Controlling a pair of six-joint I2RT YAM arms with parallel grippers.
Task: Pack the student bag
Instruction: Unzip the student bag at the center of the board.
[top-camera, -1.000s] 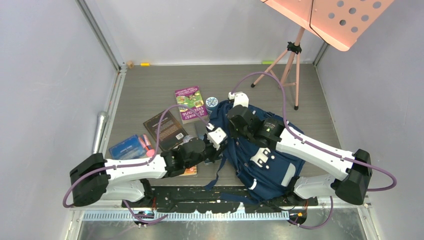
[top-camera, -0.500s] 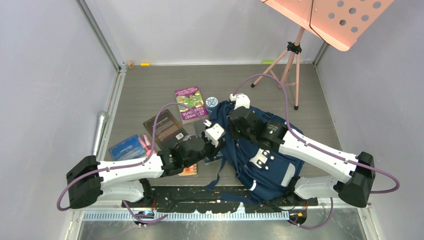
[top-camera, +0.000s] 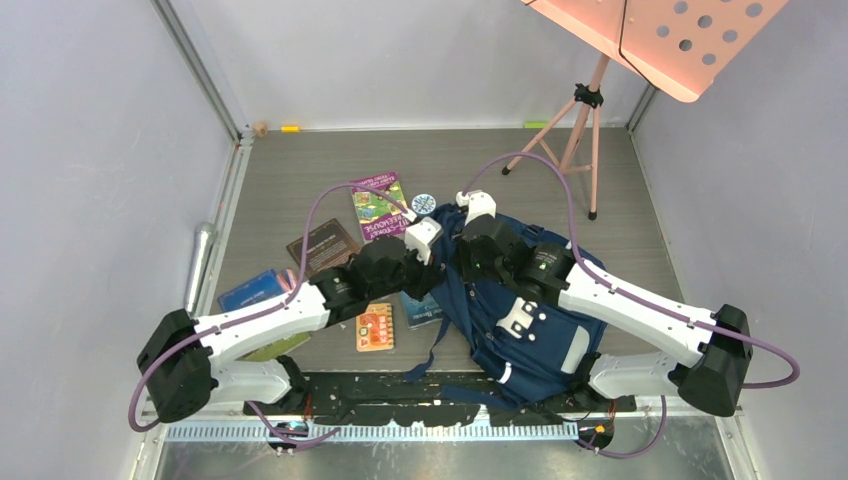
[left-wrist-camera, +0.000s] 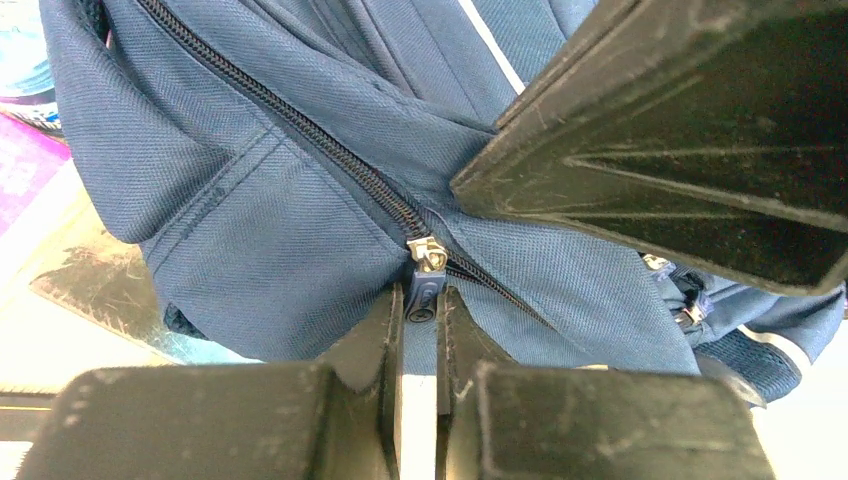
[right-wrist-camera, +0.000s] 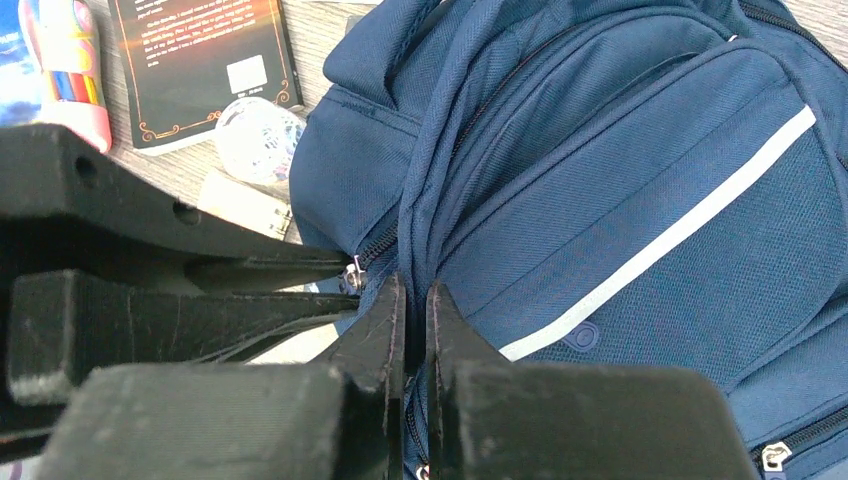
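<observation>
Two narrow claws: left claw (left-wrist-camera: 421, 300) pinches zip pull (left-wrist-camera: 426, 286); right claw (right-wrist-camera: 413, 295) pinches student bag (right-wrist-camera: 620, 130) fold, contact hidden.

student bag (right-wrist-camera: 620, 150): navy, pale stripes | book (top-camera: 376, 205): purple | small case (top-camera: 252, 291): blue, seemingly

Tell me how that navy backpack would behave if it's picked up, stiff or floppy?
Probably floppy: the student bag lies slumped and creased, so lifted fabric would likely sag. Its woven cloth looks grippy, not slippery. Pulling the zip pull in the left tool may drag the soft bag along.
</observation>
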